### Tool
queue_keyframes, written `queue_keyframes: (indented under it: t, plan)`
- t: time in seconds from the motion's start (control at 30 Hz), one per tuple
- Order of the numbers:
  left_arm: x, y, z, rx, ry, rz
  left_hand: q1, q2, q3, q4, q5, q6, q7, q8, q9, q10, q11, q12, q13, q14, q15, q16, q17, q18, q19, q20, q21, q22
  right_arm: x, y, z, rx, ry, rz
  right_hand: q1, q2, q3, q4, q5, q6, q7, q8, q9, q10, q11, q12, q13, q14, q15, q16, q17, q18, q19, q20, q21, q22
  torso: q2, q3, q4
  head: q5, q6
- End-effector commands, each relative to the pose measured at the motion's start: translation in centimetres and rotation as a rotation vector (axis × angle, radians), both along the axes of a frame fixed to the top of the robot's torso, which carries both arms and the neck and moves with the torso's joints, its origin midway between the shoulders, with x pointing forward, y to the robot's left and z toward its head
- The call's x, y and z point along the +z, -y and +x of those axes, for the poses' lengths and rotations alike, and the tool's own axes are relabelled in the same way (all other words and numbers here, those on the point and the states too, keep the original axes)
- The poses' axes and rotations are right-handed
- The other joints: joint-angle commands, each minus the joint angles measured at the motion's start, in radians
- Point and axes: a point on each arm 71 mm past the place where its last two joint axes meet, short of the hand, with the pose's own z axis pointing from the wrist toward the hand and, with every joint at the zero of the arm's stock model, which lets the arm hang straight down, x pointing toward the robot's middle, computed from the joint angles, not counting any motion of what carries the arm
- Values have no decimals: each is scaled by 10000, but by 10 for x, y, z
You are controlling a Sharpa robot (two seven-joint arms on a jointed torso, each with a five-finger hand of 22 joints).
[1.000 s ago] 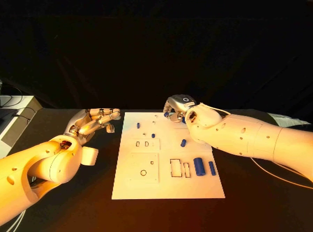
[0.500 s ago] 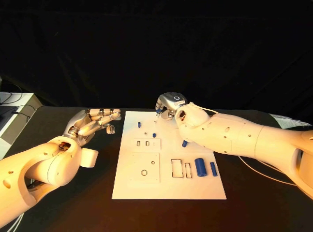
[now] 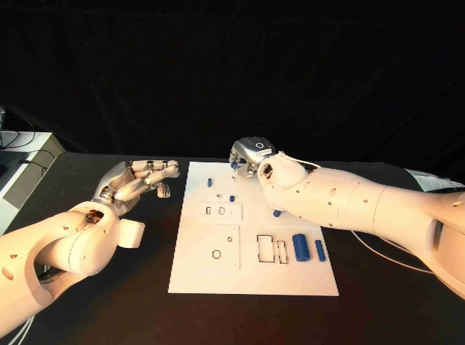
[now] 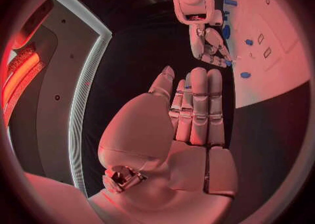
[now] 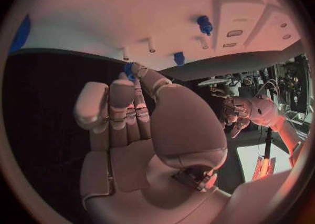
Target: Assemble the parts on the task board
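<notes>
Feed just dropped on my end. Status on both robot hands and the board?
Right robot hand pinching a small blue part over the task board's far edge. Left robot hand open, off the board. Nothing in the way.

The right hand (image 3: 251, 156) was shifted leftward and toward the far end of the task board (image 3: 251, 280), from the board's far right part to its far middle. A small blue part (image 5: 128, 70) was pinched at its fingertips.
</notes>
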Motion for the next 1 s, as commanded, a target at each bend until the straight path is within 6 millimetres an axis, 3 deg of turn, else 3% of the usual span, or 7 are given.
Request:
queue_keyframes:
  t: [0.03, 0.23, 1.0]
  plan:
    - [1, 1, 0, -178, 99, -29, -72, -36, 2, 0, 43, -81, -1, 14, 2, -58, 22, 27, 0, -70, -2, 23, -9, 73, -66, 18, 68, 13, -1, 1, 0, -5, -101, -306, 176, 254, 14, -54, 93, 61, 26, 33, 14, 305, -234, 38, 34, -25, -46, 20, -6, 144, 161, -2, -175, 1129, 26, -14, 14, 18, -21]
    - [1, 0, 0, -139, 100, -13, -60, -40, 14, 7, 42, -91, 0, 13, 1, -68, 24, 29, 1, -76, 0, 76, -69, 86, -69, 27, 96, 0, -1, 3, -3, -35, -59, -367, 172, 247, 21, -70, 122, 67, 25, 36, 15, 310, -235, 39, 34, -26, -48, 15, -7, 143, 188, -3, -234, 1137, 45, 1, 13, 50, -9]
    - [0, -4, 2, -48, 83, 26, -51, -41, 24, 6, 43, -86, -4, 15, 2, -70, 24, 28, 0, -74, -1, 106, -93, 91, -69, 28, 112, -6, -1, 6, -6, -11, -1, -467, 149, 208, 38, -87, 189, 83, 20, 33, 14, 321, -239, 38, 33, -27, -51, 17, -4, 138, 211, -7, -265, 1144, 107, -18, 33, 48, 39]
